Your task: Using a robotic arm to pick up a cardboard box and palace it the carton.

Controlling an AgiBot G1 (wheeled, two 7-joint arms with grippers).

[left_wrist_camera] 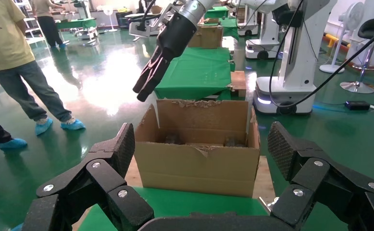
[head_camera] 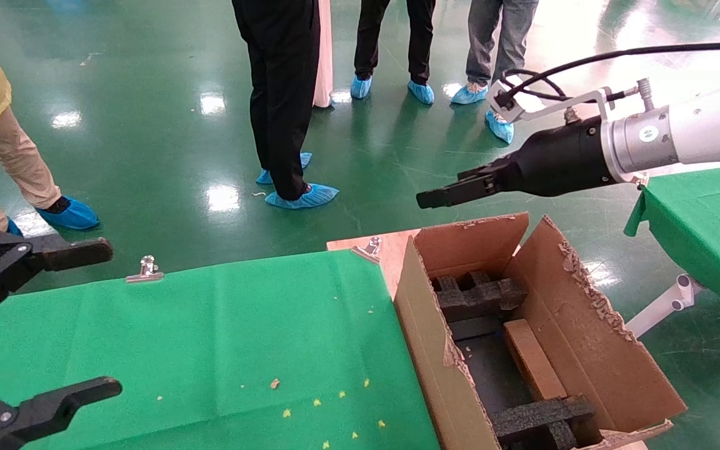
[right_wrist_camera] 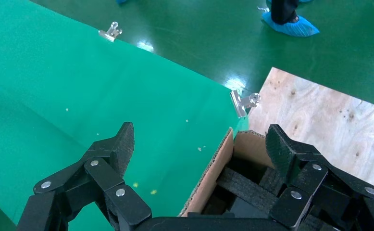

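Fingers [right_wrist_camera: 127, 139] apart in wrist view

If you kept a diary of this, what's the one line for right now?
right end effector: open, empty, above carton | cardboard box: inside carton | left end effector: open, over green table

We saw a bright green cloth [head_camera: 210, 337] over the table, flecked with small yellow and tan crumbs toward six o'clock, and pinned by silver clips [head_camera: 145, 269]. At three o'clock of it the carton [head_camera: 585, 337] was plain brown, its torn edges paler, with black foam inserts [head_camera: 479, 297] inside and a tan-brown cardboard box [head_camera: 532, 362] between them. Pale, grained plywood [right_wrist_camera: 319, 115] showed beneath the carton. The robotic arm [head_camera: 697, 128] was glossy white and silver, its right gripper [head_camera: 438, 197] black. The left gripper [head_camera: 54, 325] at nine o'clock was black with silver rivets. The floor [head_camera: 166, 125] was glossy dark green; the shoe covers [head_camera: 302, 196] on it were blue.
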